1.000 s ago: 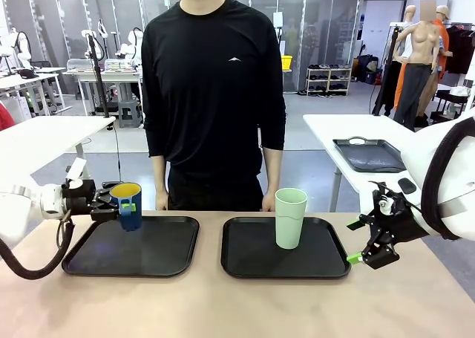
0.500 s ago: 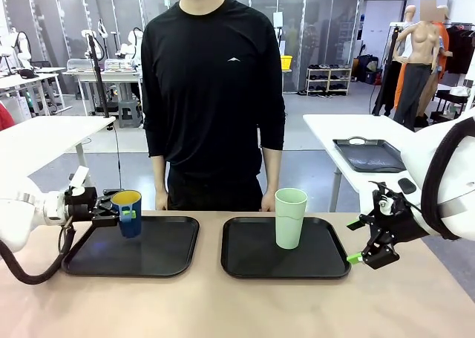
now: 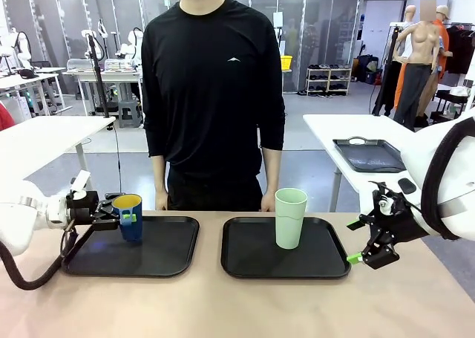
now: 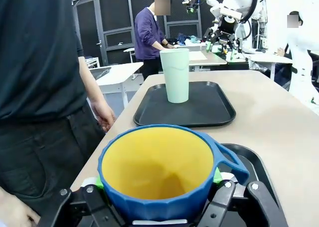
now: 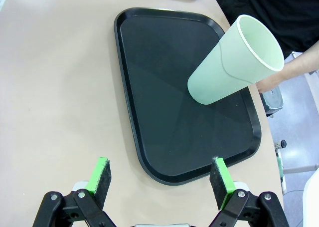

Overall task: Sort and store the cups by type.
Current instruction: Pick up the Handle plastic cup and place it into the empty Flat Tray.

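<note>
The dark blue mug [image 3: 130,216] with its yellow inside stands upright over the far part of the left black tray [image 3: 159,249], and my left gripper [image 3: 119,215] is shut on it. From the left wrist, the mug [image 4: 164,177] sits between the green pads [image 4: 217,176], handle to the right. The mint-green tumbler [image 3: 290,218] stands upright on the right tray [image 3: 249,264], also seen as the tumbler [image 5: 234,60] from the right wrist. My right gripper [image 3: 358,241] hangs open beside that tray's right edge, its pads [image 5: 99,179] empty.
A person in black stands at the far edge of the table, hands [image 3: 269,202] resting at the table edge behind the trays. Bare tabletop [image 3: 223,308] lies in front of both trays. A side table with another tray [image 3: 369,154] stands at the back right.
My left gripper has lowered the blue mug down onto or just above the left tray and drawn slightly back. The right arm and the tumbler have not moved.
</note>
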`<state>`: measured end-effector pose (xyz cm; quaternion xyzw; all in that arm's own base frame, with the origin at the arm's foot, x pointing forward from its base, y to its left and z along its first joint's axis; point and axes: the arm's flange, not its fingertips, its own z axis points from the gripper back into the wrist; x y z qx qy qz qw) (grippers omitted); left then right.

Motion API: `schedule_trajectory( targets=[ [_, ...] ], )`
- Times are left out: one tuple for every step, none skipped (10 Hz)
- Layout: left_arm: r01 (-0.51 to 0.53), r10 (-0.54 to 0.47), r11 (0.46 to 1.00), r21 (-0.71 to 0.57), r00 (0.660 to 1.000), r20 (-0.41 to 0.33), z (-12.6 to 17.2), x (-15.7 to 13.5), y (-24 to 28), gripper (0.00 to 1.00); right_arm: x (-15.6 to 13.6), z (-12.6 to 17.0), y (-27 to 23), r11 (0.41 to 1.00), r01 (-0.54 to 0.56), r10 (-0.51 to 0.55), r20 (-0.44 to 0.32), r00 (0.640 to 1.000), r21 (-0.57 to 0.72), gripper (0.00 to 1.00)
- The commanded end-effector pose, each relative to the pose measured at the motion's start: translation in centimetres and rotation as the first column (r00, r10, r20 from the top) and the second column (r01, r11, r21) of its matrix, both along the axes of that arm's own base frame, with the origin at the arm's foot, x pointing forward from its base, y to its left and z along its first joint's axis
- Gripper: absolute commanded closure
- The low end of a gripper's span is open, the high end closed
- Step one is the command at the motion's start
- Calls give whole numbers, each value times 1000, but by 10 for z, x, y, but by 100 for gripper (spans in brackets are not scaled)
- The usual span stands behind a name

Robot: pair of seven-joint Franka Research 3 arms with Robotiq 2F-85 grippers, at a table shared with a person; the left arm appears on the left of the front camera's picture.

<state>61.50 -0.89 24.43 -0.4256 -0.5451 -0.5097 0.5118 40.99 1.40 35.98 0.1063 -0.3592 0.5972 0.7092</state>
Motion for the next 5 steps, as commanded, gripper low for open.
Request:
schedule_trajectory(
  targets=[
    [41, -41, 999, -21, 999, -8, -5, 10, 0, 20, 0, 0, 1, 1000, -2, 2, 3, 1000, -3, 0],
    [41, -42, 999, -30, 999, -8, -8, 11, 0, 20, 0, 0, 1, 1000, -2, 2, 3, 1000, -3, 0],
    [41, -41, 999, -24, 999, -11, -11, 12, 1, 20, 0, 0, 1, 1000, -2, 2, 3, 1000, -3, 0],
    [46, -46, 999, -26, 999, -7, -15, 15, 3, 20, 0, 0, 1, 1000, -2, 2, 3, 1000, -3, 0],
    [51, -51, 998, -28, 999, -6, -18, 16, 3, 20, 0, 0, 1, 1000, -2, 2, 3, 1000, -3, 0]
  ],
)
